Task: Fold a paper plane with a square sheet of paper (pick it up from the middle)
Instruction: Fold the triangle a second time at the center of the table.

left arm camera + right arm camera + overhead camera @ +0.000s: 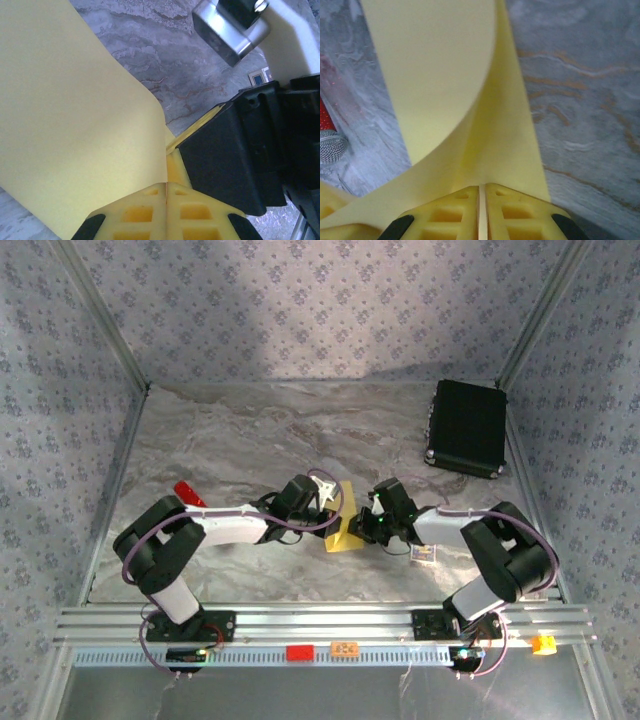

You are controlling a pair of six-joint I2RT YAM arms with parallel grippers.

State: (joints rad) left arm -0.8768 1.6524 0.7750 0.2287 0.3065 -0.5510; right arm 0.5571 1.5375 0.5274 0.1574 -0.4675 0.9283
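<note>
The square sheet of paper (343,521), plain yellow, stands bent and lifted off the table between my two grippers near the table's middle. My left gripper (326,502) is shut on its edge; in the left wrist view the sheet (75,125) rises from the closed fingertips of that gripper (166,186). My right gripper (371,523) faces it from the right and is part open around the sheet. In the right wrist view the paper (485,125) runs into the slit of that gripper (482,189) and curls over above it. The paper plane is out of view.
A black rectangular case (467,427) lies at the back right. A red-handled tool (189,493) lies behind the left arm. A small printed card (425,554) sits under the right arm. Aluminium rails edge the table.
</note>
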